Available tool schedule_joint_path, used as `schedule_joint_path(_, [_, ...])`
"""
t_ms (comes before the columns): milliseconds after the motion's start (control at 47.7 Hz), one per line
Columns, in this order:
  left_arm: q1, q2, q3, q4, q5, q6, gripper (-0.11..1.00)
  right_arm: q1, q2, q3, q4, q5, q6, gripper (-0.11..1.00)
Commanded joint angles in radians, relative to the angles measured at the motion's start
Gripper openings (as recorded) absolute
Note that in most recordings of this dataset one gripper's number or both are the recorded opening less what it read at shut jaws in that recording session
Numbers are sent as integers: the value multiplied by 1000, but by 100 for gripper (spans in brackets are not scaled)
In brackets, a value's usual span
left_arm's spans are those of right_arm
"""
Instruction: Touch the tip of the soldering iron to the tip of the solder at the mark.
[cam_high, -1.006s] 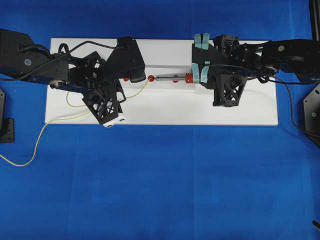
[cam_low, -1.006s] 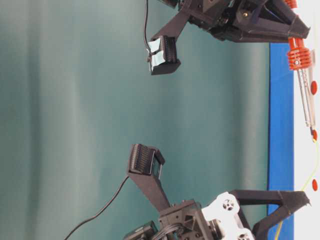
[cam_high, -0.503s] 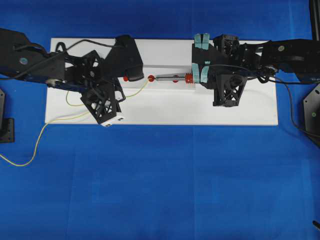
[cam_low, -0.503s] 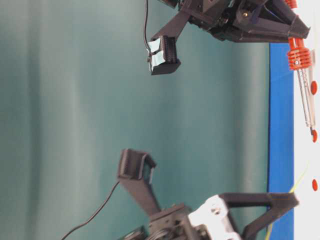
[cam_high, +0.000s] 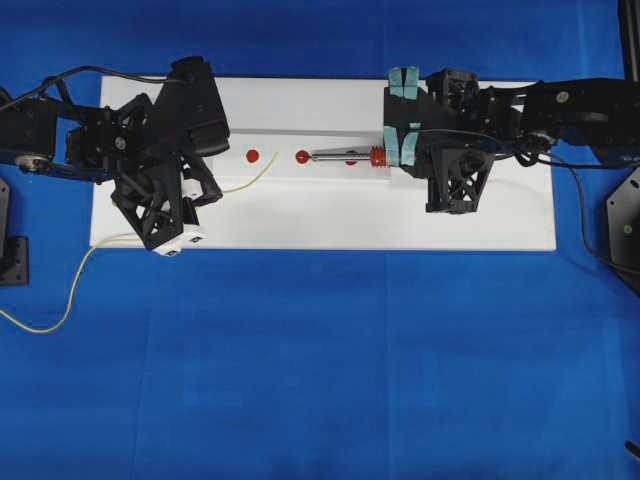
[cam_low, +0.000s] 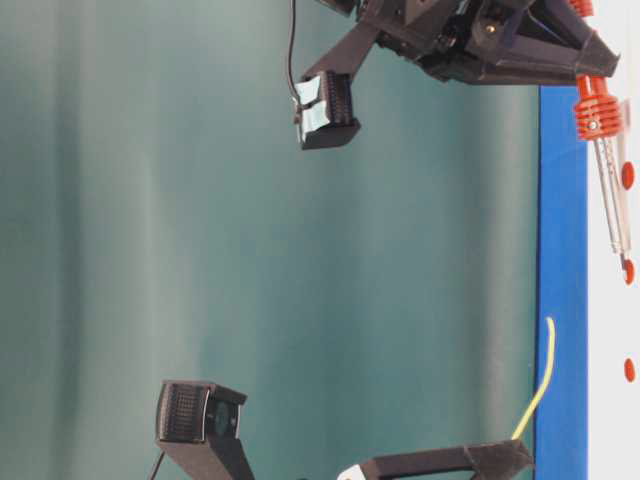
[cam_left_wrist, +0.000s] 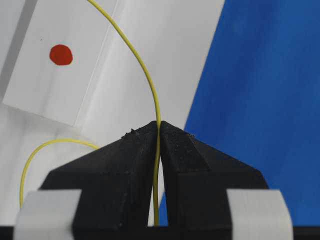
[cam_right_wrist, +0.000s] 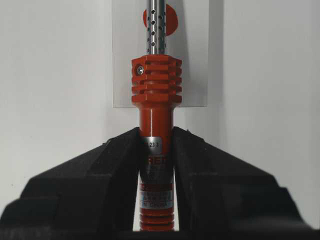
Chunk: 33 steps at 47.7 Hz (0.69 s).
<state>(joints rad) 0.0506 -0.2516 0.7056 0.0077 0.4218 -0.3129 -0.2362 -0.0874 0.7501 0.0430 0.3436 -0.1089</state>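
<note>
Two matte black grippers are working over a flat white board (cam_high: 330, 220) that is lying on smooth blue cloth (cam_high: 330, 380). I am holding the soldering iron (cam_right_wrist: 155, 125) in the right gripper (cam_right_wrist: 156, 150), whose jaws are pressing tight on the glossy red-orange handle just behind the ribbed collar; the silver shaft, dotted with small holes, is running straight ahead from the collar over a round red mark (cam_right_wrist: 170, 20) in the right wrist view. From overhead I am seeing the iron lying level along the board, its dark tip at a red dot (cam_high: 302, 156), with the right arm reaching in from the right edge and its gripper pointing left. The left gripper (cam_left_wrist: 159, 131) is pinching the solder (cam_left_wrist: 145, 75) — a very thin yellow wire — between its closed, slightly grainy black fingers (cam_left_wrist: 125, 160), so the wire is emerging at the tips and arching up and away in a smooth curve. In the table-level view the free end is standing off the board, bending upward, well apart from the iron's tip. Overhead, the left arm is sitting over the board's left end, tilted, and the rest of the wire is trailing in loose loops off the board's left edge onto the cloth. Another red dot (cam_high: 252, 155) is lying to the left of the wire's end.
</note>
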Motion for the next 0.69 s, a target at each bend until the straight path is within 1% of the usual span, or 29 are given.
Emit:
schedule_joint_path(0, [0,-17,-14,2,-8,3,2,2,-64,-12,-3,-3,-2,6])
schedule_joint_path(84, [0,-17,-14,3,-8,3,2,0,-114,9,-6,-3,-2,6])
schedule_joint_path(440, [0,-20,-9,2,-8,3,2,-25,-376,192,-5,-3,2,6])
schedule_joint_path(545, [0,-15,-14,2,-8,3,2,-26,-414,216,-3,8,2,6])
schedule_joint_path(671, [-3,-8,-25,2,-8,2,2,-25,-416,219,-5,15,2,6])
